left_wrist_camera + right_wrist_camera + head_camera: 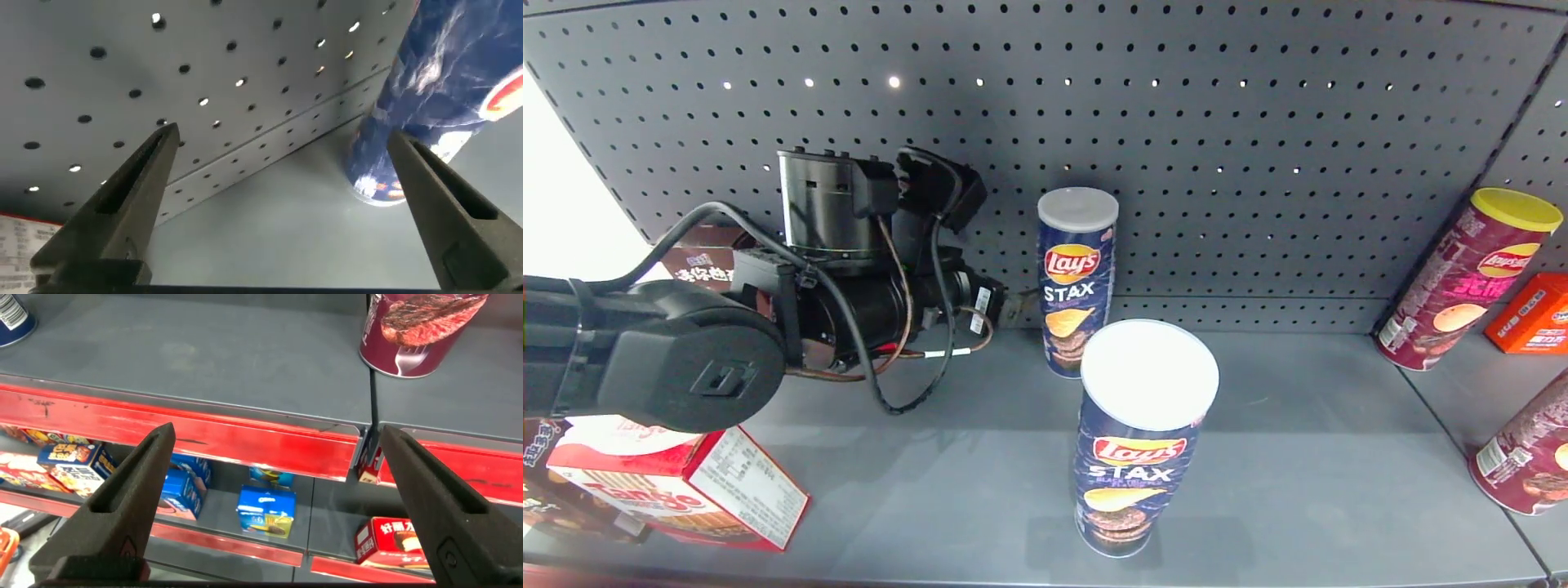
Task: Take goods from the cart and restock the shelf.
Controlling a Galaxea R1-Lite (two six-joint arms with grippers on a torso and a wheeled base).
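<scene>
Grey metal shelf (pixel 1323 457) is carrying two blue chip cans, both standing upright and apart from each other. The rear can (pixel 1076 282) is sitting close to the pegboard back panel (pixel 1258 122), and the front can (pixel 1139 441) is standing nearer the shelf's edge. I am judging these two as stocked. The stretch between them and the maroon chip cans (pixel 1462 278) is looking like room for more. How much is waiting in the cart I cannot tell.

My left gripper (pixel 282 139) is sitting low over the shelf just beside the rear can, on its left, with its fingers spread and holding nothing. From the wrist, the can is standing beyond one fingertip, not between the jaws, and I am seeing no contact.

My right gripper (pixel 278 431) is hanging in front of the shelf's red rail (pixel 245 441), also spread and empty, well apart from the blue cans.
</scene>
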